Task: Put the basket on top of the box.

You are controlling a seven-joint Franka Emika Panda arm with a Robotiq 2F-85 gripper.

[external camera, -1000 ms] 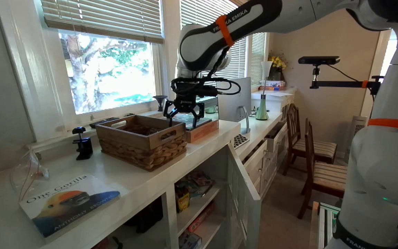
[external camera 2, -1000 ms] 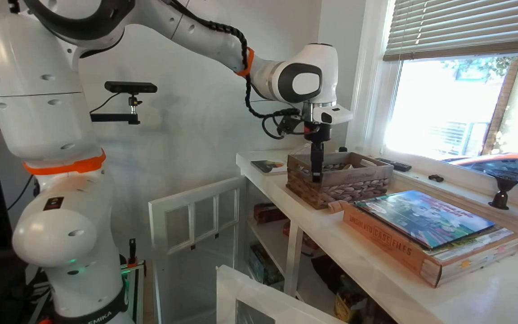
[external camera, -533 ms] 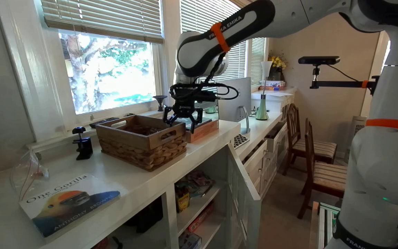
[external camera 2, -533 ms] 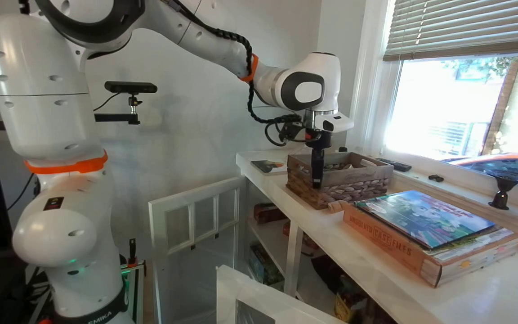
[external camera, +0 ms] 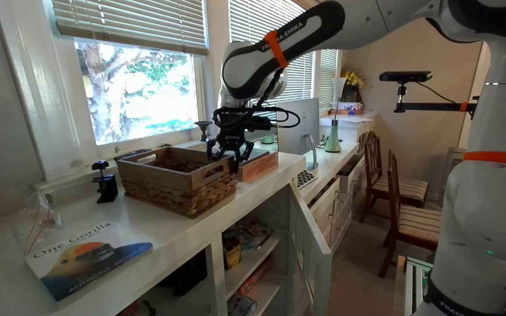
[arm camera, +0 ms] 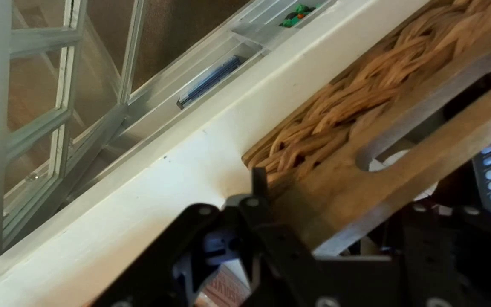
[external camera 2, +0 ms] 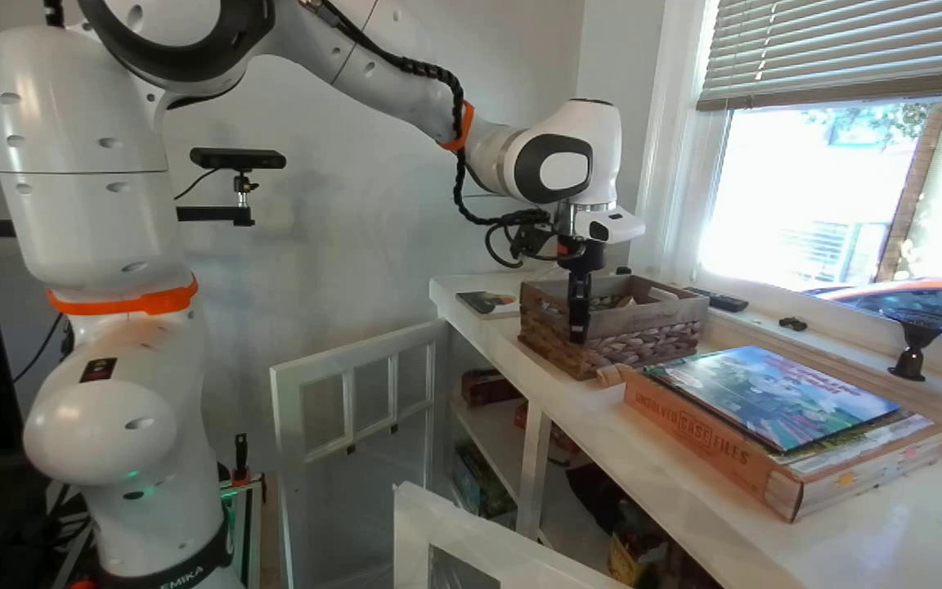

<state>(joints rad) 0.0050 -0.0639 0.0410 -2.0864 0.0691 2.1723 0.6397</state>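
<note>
The basket (external camera: 176, 182) stands on the table (external camera: 143, 218), just beside the box (external camera 2: 733, 462), not yet on it. The gripper (external camera: 225, 163) sits astride the basket's end wall near a corner, its jaws part-way apart, apparently unclamped. So off-centre a grip could make the basket swing or slip once lifted; the booklet (external camera 2: 773, 394) on the box, if loose, might slide beneath it. The box reads "UNSOLVED CASE FILES"; the book (external camera: 88, 259) across the basket from it, "One Gorilla" and "ANTHONY BROWNE"; the arm (external camera: 367, 28), "EMIKA".

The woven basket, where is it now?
In an exterior view, the basket sits on the white counter, left of the orange-sided box, the pincer at its rim.
</note>
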